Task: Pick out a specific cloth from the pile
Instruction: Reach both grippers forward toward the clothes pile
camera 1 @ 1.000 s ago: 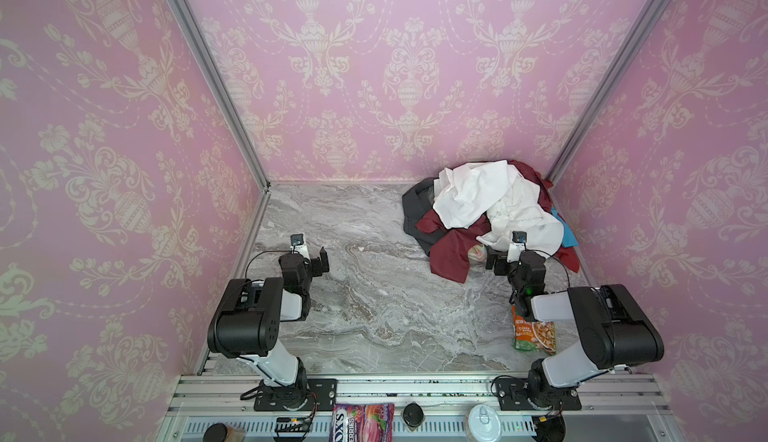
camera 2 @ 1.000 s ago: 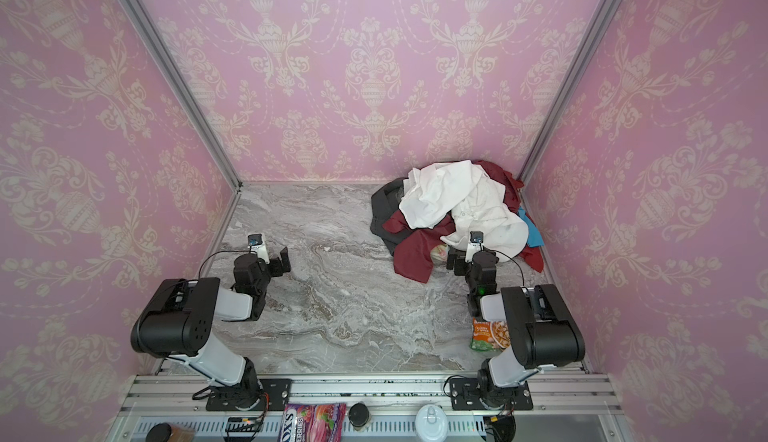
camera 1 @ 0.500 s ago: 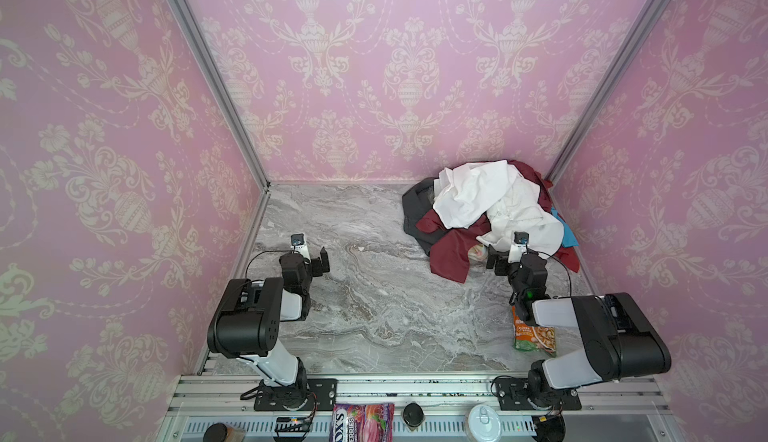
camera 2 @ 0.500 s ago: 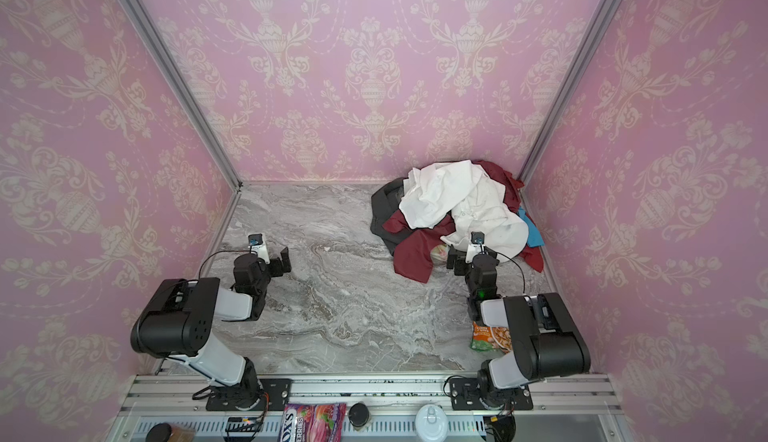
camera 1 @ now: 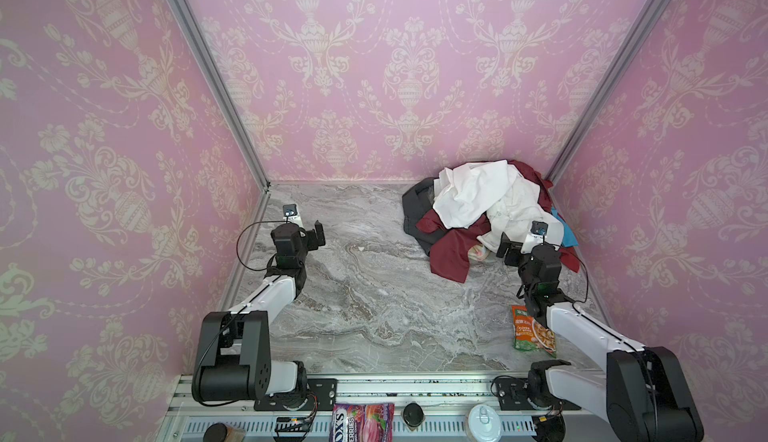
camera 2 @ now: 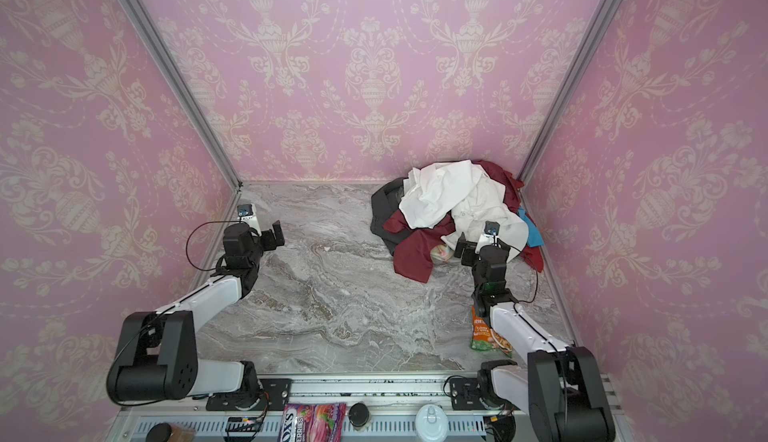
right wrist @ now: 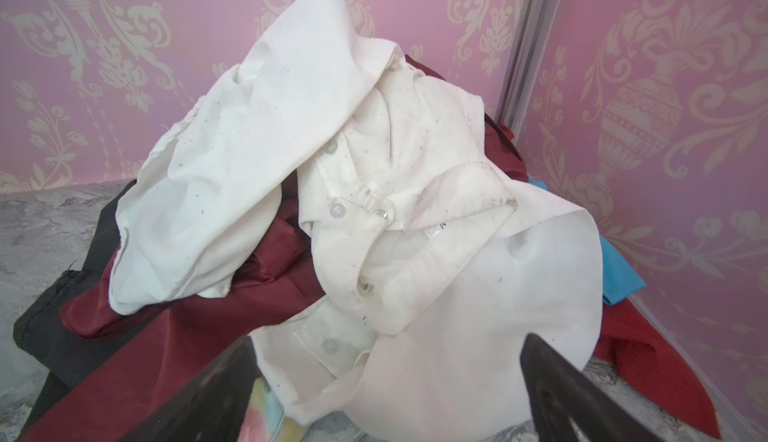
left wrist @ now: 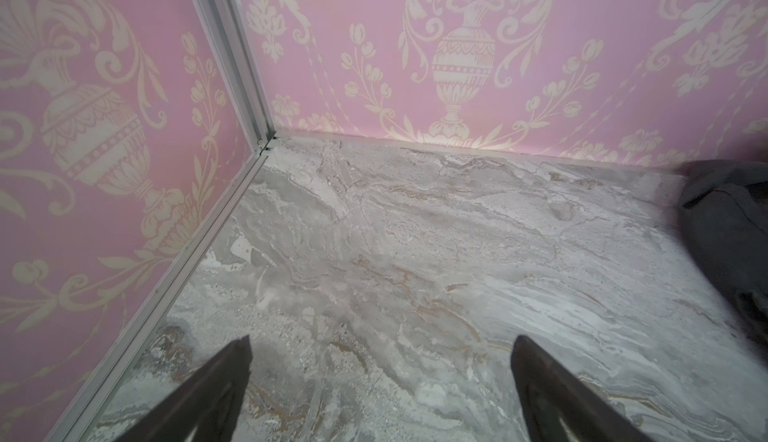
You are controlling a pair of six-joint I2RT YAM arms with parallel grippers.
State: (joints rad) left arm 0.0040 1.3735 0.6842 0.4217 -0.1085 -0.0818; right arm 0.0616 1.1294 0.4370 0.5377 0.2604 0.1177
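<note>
The pile point(camera 1: 486, 207) point(camera 2: 453, 207) fills the back right corner: a white shirt point(right wrist: 374, 170) on top of maroon point(right wrist: 187, 336), dark grey and bright blue point(right wrist: 619, 278) garments. Only a small corner of the cloth point(camera 1: 478, 252) point(camera 2: 442, 251) point(right wrist: 266, 415) shows, pastel yellow with pink and blue-green, at the pile's front edge under the white shirt. My right gripper point(camera 1: 513, 248) point(camera 2: 465, 248) point(right wrist: 388, 340) is open at that front edge, its jaws wide on either side of the shirt's hem and holding nothing. My left gripper point(camera 1: 318, 234) point(camera 2: 274, 234) point(left wrist: 383, 338) is open and empty over bare marble near the left wall.
An orange and green snack packet point(camera 1: 532, 330) point(camera 2: 488, 334) lies on the marble beside my right forearm. Pink papered walls close in the left, back and right sides. A sweets pack point(camera 1: 363, 417) and small lids sit on the front rail.
My right arm has stretched out further, bringing its open gripper slightly closer to the pile's front edge. The left arm has stretched out too; the garments have not moved.
</note>
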